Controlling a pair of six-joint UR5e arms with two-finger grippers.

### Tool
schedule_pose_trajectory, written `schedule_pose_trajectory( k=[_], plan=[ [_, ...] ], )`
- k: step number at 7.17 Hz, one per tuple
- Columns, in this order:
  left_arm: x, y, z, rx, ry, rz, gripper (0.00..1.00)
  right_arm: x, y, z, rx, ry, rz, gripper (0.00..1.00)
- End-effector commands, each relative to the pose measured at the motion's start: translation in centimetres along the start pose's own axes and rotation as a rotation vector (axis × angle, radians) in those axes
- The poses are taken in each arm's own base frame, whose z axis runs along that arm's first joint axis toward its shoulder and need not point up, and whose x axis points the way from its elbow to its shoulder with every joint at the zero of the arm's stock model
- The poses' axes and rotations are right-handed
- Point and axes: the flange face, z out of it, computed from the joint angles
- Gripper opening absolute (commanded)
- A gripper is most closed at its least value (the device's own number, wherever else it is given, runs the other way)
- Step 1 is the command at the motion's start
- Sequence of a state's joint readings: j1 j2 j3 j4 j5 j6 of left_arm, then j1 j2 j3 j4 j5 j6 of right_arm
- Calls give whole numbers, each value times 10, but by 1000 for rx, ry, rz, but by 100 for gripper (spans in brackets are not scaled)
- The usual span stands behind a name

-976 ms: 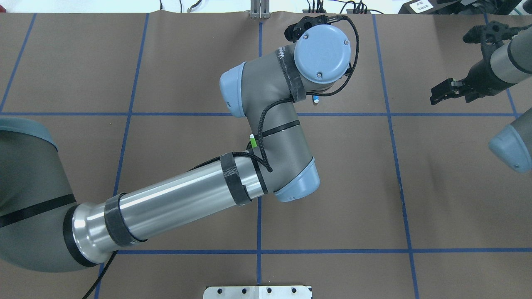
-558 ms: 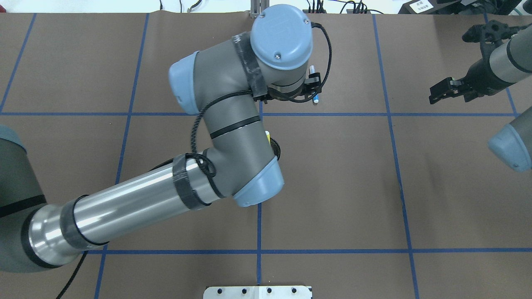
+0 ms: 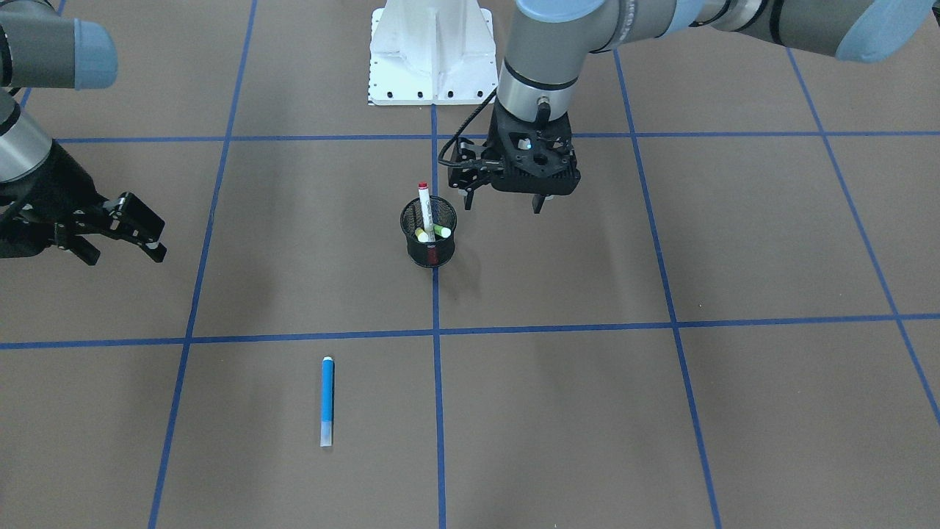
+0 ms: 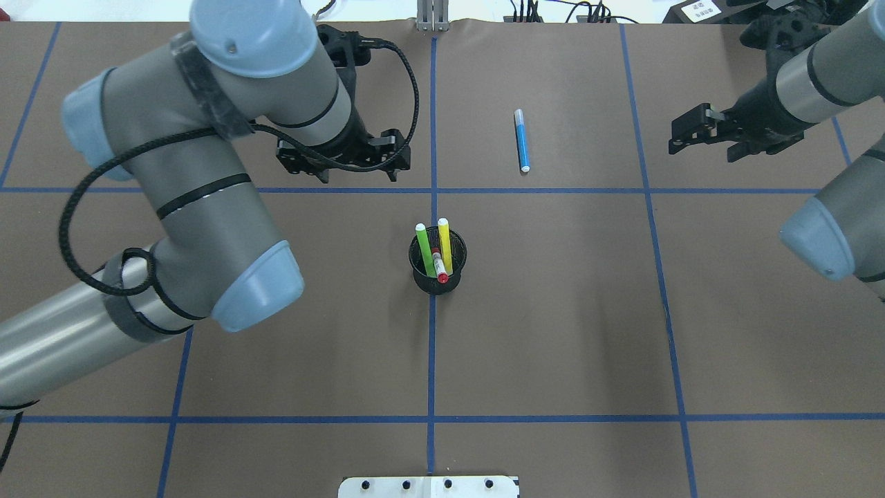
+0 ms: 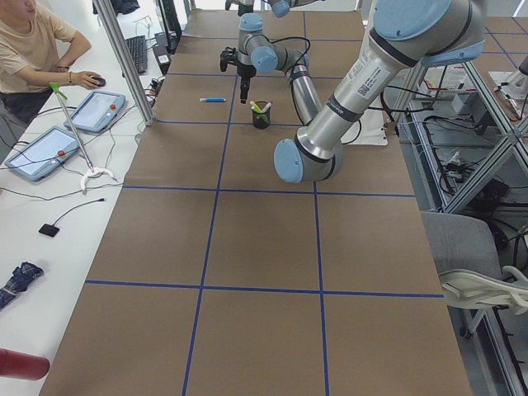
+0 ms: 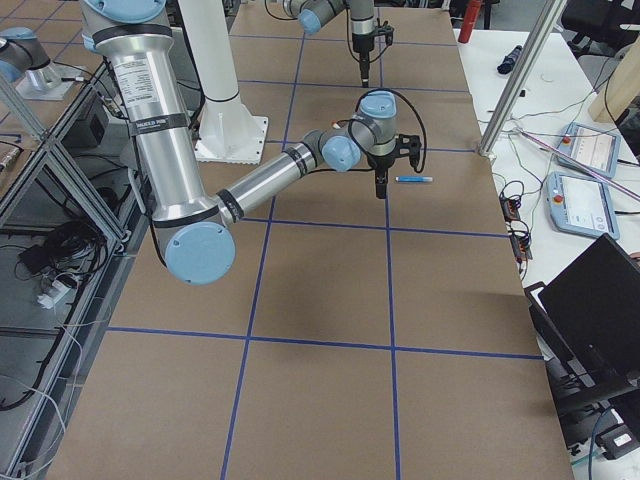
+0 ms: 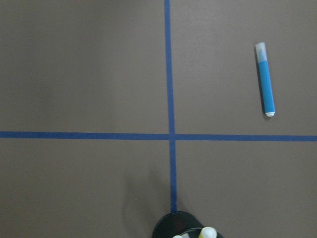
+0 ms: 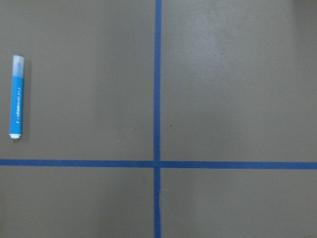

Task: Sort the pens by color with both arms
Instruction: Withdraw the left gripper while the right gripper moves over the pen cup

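Observation:
A black mesh cup [image 4: 437, 277] [image 3: 428, 250] stands at the table's centre, on a tape line between two crossings. In it are a green pen [image 4: 423, 247], a yellow pen [image 4: 444, 243] and a white pen with a red cap [image 4: 439, 267] [image 3: 424, 204]. The blue pen [image 4: 521, 140] [image 3: 327, 400] [image 7: 264, 79] [image 8: 17, 96] lies flat on the mat, far side, right of centre. My left gripper [image 4: 358, 174] [image 3: 503, 204] hangs open and empty beyond the cup, to its left. My right gripper [image 4: 683, 131] [image 3: 126, 235] is open and empty, well to the right of the blue pen.
Blue tape lines [image 4: 432, 415] divide the brown mat into squares. The white mounting base [image 3: 429, 51] sits at the robot's edge. A person [image 5: 33, 49] sits at a side table with tablets, past the far edge. The left arm's elbow [image 4: 256, 287] hangs over the left half.
The left arm has swung left, away from the blue pen, uncovering the cup and its pens. The right gripper has shifted slightly left and toward the far edge.

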State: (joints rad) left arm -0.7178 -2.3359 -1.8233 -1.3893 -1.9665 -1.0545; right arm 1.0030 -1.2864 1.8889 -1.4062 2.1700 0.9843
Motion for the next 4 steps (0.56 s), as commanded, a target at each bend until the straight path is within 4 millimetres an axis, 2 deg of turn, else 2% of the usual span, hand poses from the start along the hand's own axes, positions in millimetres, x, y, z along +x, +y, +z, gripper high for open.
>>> schedule_pose_trajectory(
  k=[1,2,3,4],
  plan=[
    [-68,-3,-2,-7,-62,121,99,-86,29,-1,-36,-18,80,100],
    [-92,-4,4,-18,-86,173,99,-141,58,-6,-27,46,73,100],
    [-121,-8,5,-20,-105,227,99,-185,90,-3,-14,90,88,100],
    [-148,-11,6,-25,-115,266,99,-217,114,2,-9,79,130,100]
  ],
)
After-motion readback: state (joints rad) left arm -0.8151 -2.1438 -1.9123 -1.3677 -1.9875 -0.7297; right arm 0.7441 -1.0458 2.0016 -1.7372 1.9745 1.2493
